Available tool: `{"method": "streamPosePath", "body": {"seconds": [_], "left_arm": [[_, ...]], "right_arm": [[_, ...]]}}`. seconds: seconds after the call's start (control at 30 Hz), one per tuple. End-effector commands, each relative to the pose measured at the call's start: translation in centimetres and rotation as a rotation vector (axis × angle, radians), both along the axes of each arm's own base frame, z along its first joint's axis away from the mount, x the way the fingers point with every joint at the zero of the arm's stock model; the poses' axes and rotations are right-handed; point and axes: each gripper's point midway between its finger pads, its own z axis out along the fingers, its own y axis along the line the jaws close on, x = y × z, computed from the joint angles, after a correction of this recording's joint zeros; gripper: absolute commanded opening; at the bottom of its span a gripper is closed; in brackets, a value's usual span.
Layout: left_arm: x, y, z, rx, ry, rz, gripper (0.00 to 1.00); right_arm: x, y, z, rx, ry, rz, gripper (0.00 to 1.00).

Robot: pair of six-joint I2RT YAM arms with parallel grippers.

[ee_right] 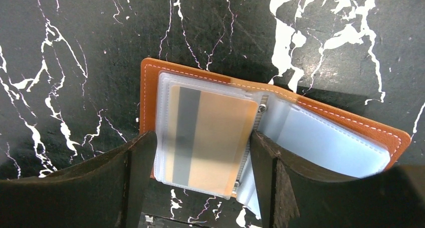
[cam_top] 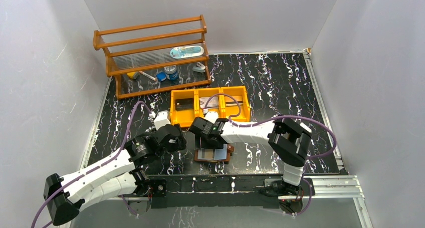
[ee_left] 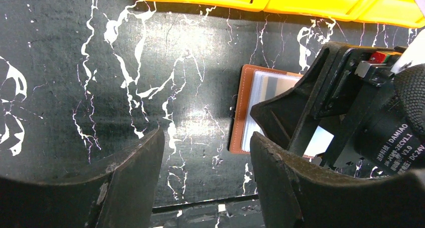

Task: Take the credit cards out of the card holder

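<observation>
Worktop [ee_left: 75,87] alone is framed by the left gripper [ee_left: 205,143], spread wide and empty just left of the card holder [ee_right: 150,82]. Over the opened holder the right gripper [ee_right: 200,148] is spread wide, straddling an orange credit card [ee_right: 210,133] tucked in its sleeve. Sleeve and card could be pinched together, so the unpinned holder might be lifted whole.

plain pale grey walls [cam_top: 45,62] close in a black tabletop [cam_top: 280,82] veined with white like marble. a brown wooden rack [cam_top: 150,57] with clear panels stands far left, holding small items [cam_top: 170,72], perhaps bottles. metal rails [cam_top: 326,180] edge the surface.
</observation>
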Motion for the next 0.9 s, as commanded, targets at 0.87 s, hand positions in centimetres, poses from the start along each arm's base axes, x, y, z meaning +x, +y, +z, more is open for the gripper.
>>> {"method": "streamPosePath", "body": {"seconds": [0.87], "left_arm": [[0.0, 0.0, 0.2, -0.004, -0.010, -0.014, 0.63]], "right_arm": [[-1.2, 0.8, -1.7, 0.141, 0.114, 0.029, 0.69]]}}
